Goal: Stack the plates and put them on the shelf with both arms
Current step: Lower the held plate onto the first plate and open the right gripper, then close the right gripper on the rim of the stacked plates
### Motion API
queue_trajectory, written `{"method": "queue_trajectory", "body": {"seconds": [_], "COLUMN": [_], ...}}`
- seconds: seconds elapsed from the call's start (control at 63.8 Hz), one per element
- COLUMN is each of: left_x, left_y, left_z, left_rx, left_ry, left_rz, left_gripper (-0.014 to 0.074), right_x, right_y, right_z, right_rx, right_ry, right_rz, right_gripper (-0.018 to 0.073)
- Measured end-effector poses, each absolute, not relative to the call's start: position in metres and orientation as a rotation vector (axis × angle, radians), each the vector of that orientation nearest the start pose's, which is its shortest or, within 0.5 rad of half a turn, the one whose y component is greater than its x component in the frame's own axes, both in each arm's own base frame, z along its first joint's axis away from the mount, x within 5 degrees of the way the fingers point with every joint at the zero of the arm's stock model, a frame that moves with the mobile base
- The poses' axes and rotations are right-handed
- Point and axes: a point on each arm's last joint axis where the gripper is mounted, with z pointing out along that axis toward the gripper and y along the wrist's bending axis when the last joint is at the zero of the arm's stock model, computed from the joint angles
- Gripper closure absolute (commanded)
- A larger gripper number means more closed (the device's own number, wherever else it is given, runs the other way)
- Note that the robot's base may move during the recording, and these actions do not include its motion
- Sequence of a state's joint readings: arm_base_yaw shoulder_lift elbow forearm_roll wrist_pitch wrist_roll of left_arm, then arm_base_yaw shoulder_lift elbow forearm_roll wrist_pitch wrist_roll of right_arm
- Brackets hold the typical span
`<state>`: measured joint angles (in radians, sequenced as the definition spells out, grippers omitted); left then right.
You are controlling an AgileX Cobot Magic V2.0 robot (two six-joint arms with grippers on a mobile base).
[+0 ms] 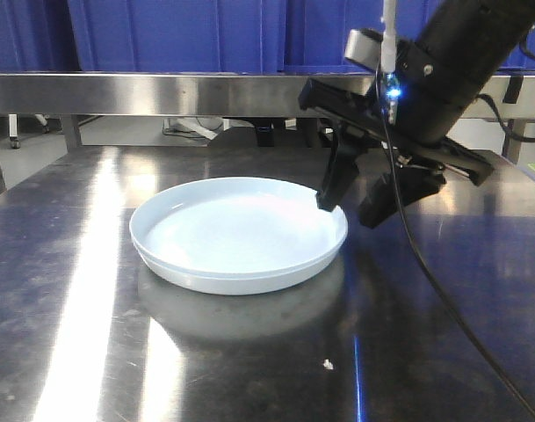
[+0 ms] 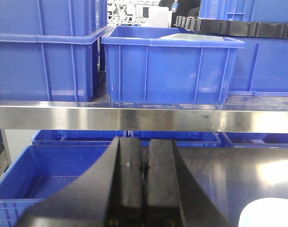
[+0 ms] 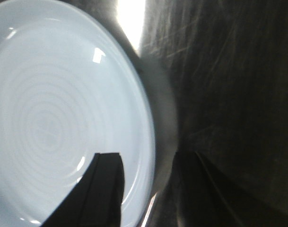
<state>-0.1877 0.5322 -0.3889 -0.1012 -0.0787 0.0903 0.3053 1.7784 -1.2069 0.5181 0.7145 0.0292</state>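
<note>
Steel tabletop [image 1: 65,290] gleams under the lights, with blue crates [image 2: 172,66] lined along the shelf [image 1: 162,88] behind. I can make out only 1 plate [image 1: 241,233], mid-table; whether a 2nd nests beneath it, I can't tell. The right gripper [image 1: 349,211] is spread wide astride its right rim, gripping nothing yet. The left gripper [image 2: 144,146] is clenched empty, facing the shelf. By my reckoning, the grasp, lift and shelving all remain.
</note>
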Motion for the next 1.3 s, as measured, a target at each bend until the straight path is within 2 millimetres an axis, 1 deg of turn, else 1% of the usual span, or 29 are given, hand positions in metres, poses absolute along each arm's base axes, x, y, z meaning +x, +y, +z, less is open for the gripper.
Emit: {"method": "queue_trajectory", "body": {"seconds": [0.188, 0.36, 0.533, 0.909, 1.034, 1.3], "left_x": [0.117, 0.117, 0.117, 0.117, 0.117, 0.117], "left_y": [-0.021, -0.021, -0.021, -0.021, -0.021, -0.021], "left_z": [0.309, 0.309, 0.309, 0.309, 0.309, 0.309], "left_rx": [0.131, 0.131, 0.131, 0.131, 0.131, 0.131], "left_ry": [1.545, 1.545, 1.545, 1.545, 1.545, 1.545], "left_rz": [-0.151, -0.151, -0.151, -0.151, -0.151, -0.151], "left_gripper": [0.0516, 0.0516, 0.0516, 0.0516, 0.0516, 0.0516], "right_x": [0.338, 0.339, 0.339, 0.340, 0.341, 0.341], "right_y": [0.143, 0.143, 0.145, 0.146, 0.146, 0.150], "right_z": [0.213, 0.213, 0.208, 0.208, 0.204, 0.204], "right_rx": [0.059, 0.061, 0.060, 0.061, 0.064, 0.061], "right_ry": [2.786, 2.780, 2.792, 2.778, 2.789, 2.782], "right_rz": [0.656, 0.654, 0.651, 0.650, 0.646, 0.653], "right_gripper": [0.0176, 0.0176, 0.0176, 0.0176, 0.0176, 0.0179]}}
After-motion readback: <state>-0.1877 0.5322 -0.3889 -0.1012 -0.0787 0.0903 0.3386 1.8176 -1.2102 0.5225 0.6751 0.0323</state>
